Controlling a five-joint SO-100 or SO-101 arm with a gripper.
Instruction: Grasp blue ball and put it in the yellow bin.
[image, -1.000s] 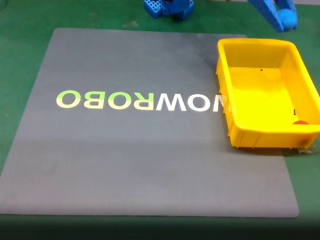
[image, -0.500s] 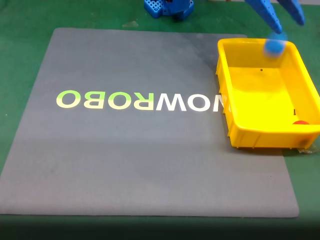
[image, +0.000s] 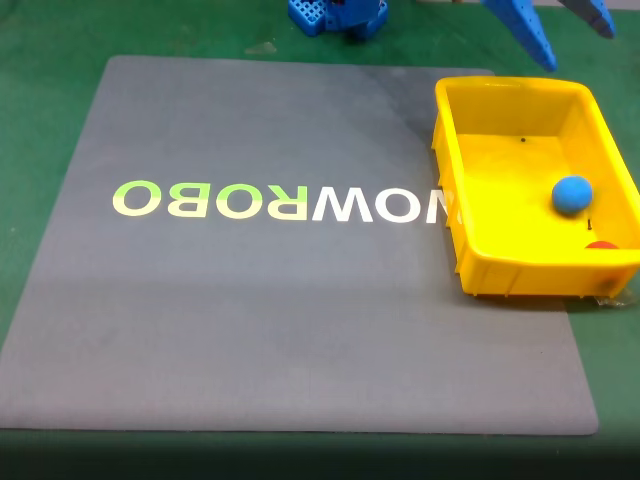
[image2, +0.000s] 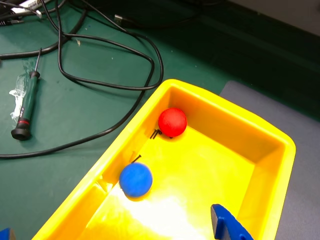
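Seen from above, here's how it sits:
Fixed view: blue ball (image: 572, 194) is parked inside the yellow bin (image: 452, 180), by its right wall; gripper (image: 570, 35) is spread wide above, nothing held.
Wrist view: blue ball (image2: 135, 179) is seen near a red ball (image2: 172, 121).

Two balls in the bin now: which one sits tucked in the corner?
The red ball, tucked into a corner of the yellow bin. The blue ball rests farther along the same wall, away from any corner.
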